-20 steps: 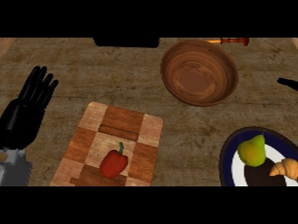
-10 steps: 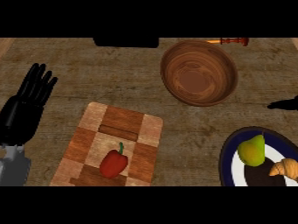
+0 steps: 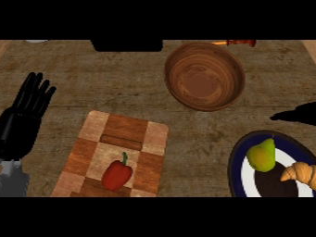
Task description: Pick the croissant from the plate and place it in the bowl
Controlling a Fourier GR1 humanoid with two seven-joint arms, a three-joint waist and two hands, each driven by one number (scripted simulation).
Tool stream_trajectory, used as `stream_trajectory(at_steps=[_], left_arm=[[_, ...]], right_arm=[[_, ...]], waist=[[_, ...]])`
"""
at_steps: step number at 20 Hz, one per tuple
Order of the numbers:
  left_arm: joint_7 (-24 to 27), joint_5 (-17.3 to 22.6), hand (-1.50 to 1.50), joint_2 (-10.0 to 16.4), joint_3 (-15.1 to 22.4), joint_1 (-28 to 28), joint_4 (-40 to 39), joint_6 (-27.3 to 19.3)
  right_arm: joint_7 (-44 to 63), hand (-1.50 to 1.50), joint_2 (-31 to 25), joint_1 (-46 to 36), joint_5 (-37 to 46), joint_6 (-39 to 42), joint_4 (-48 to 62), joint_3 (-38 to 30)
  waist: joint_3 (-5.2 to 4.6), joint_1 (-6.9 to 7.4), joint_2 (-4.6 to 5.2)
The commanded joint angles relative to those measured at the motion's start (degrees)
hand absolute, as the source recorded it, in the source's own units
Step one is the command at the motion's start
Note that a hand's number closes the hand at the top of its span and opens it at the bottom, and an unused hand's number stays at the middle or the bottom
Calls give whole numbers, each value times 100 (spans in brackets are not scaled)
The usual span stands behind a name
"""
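Observation:
The golden croissant [image 3: 312,177] lies on the right part of a dark-blue and white plate [image 3: 237,163] at the lower right, beside a green pear [image 3: 262,155]. The wooden bowl [image 3: 205,76] stands further back, above and left of the plate. My right hand [image 3: 309,113] comes in from the right edge, just above the plate, with its fingers stretched out to the left and nothing in them; most of it is cut off by the edge. At the left edge my left hand [image 3: 18,126] rests open with fingers up.
A checkered wooden cutting board [image 3: 123,139] lies left of the plate, with a red bell pepper [image 3: 117,174] on its near end. A black object [image 3: 127,45] and a small brown and orange thing [image 3: 237,42] sit at the counter's back edge.
My right hand has moved down along the right edge, from level with the bowl to just above the plate, and shows more. The left hand has hardly moved.

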State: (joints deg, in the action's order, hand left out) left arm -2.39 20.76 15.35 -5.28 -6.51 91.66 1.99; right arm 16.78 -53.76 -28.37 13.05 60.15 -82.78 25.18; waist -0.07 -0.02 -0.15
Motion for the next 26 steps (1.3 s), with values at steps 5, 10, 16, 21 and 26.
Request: stream_trajectory(at_steps=[5,10,16,21,26], left_arm=[[93,-227,0,-146,-18,-133,-110,-17],[-1,-116,0,-81,-200,-104,-135,75],[-116,-48,0,-148,-251,206,256,192],[-272,-237,0,-323,-145,97,367,21],[218,-414,0,-470,-131,-231,-334,130]], right_arm=[[40,-150,-57,1229,343,133,-907,-433],[-959,-150,-7,1698,1283,-953,-802,-529],[-1812,-150,-131,2016,1958,-1147,-739,-774],[-2096,-150,202,2075,2486,-1243,-470,-836],[-2358,-150,426,1902,3020,-1315,40,-645]], waist=[[6,-47,3],[11,-15,14],[8,9,10],[8,5,13],[7,7,23]])
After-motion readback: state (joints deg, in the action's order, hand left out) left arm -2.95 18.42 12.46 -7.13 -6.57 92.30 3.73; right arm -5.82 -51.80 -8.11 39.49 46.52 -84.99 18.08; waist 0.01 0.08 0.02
